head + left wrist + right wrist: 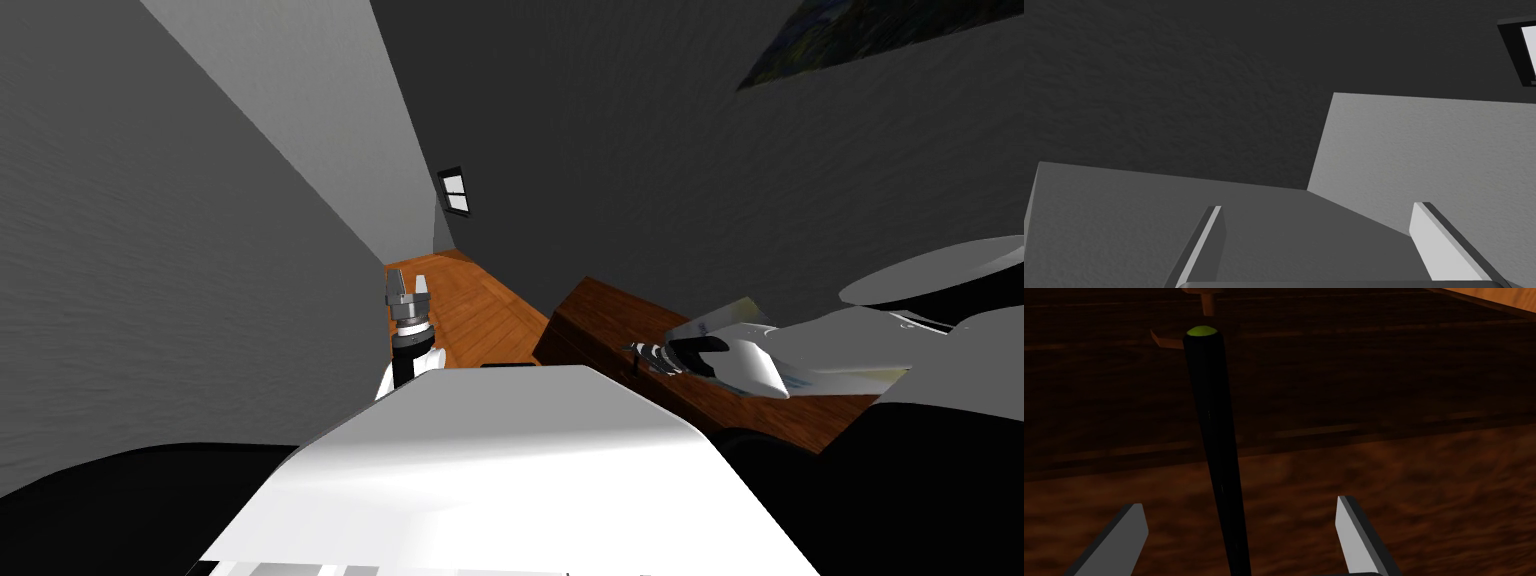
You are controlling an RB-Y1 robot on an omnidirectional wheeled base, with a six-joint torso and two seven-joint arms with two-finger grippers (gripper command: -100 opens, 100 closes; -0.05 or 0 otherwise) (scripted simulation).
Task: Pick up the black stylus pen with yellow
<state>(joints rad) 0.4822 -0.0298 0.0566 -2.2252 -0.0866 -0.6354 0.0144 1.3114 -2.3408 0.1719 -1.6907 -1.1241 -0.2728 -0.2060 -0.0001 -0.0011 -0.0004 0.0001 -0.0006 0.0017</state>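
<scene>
The brown wooden tabletop (600,310) stands on the robot's right side, by the dark wall (620,180). The right arm reaches out over it. The right gripper (1239,502) is low over the wood. Its fingers are spread wide and hold nothing. The left gripper (408,280) is up on the robot's left side, above the wooden floor (470,310). Its fingers are spread apart too, with nothing in them. The black stylus pen (1216,438) sits between the right fingers, with a gap on each side. It is long and thin and points away from the gripper. Its far end has a round yellow tip (1201,331).
</scene>
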